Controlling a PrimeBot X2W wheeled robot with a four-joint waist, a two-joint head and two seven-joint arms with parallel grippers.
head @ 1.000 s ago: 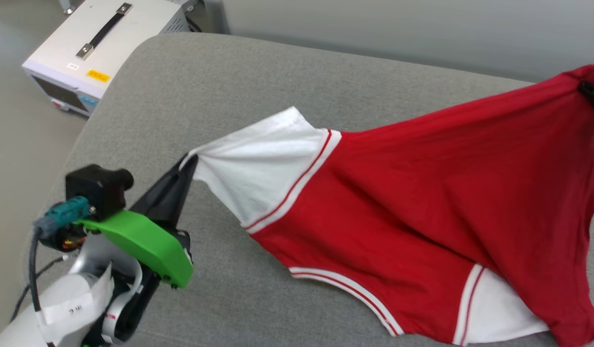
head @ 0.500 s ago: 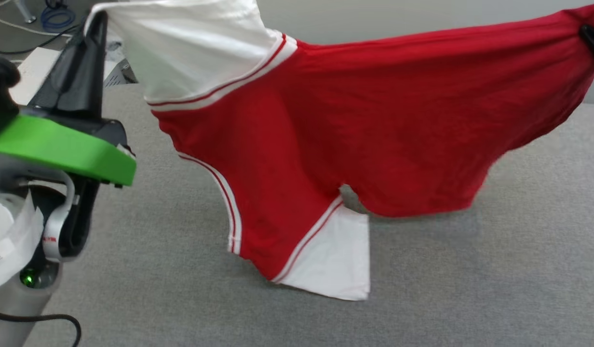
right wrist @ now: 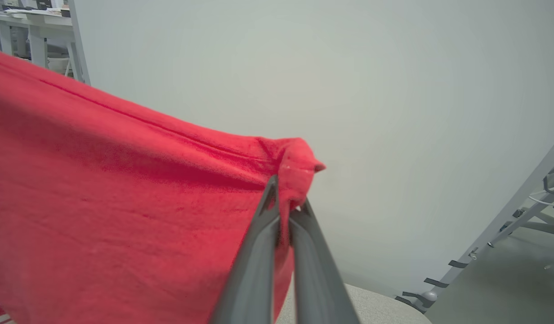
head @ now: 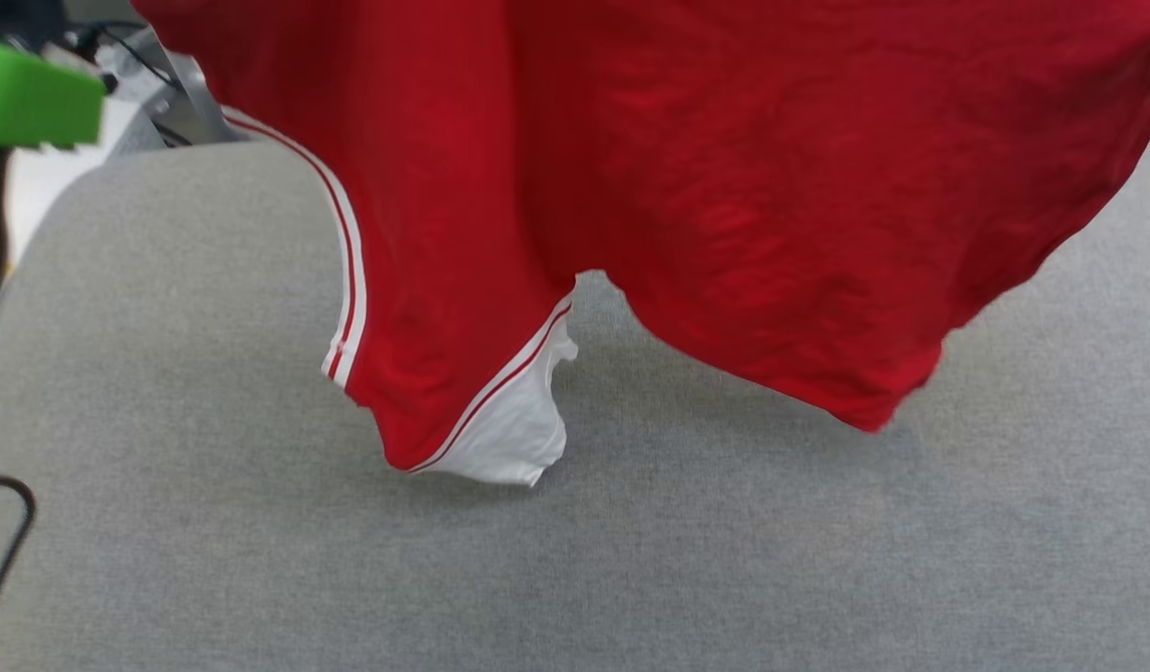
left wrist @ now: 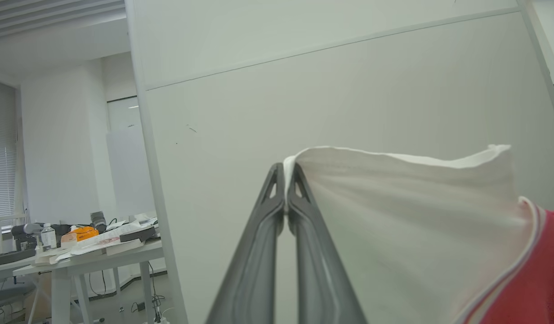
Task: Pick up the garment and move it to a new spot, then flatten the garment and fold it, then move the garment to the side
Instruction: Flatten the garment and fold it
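Note:
The garment hangs spread in the air above the grey padded surface, red with a white panel and striped trim at its lowest corner, which hovers just over the surface. In the left wrist view my left gripper is shut on the edge of a white sleeve of the garment. In the right wrist view my right gripper is shut on a bunched red corner of the garment. A green part of my left wrist shows at the head view's upper left.
A pale partition wall stands just beyond both grippers. A desk with clutter stands far to the left in the left wrist view. A black cable loops at the surface's left edge. A metal frame stands right of the surface.
Both grippers have lifted the garment off the surface, from draped and stretched to hanging free. The head view has shifted, and the arms have risen out of its top.

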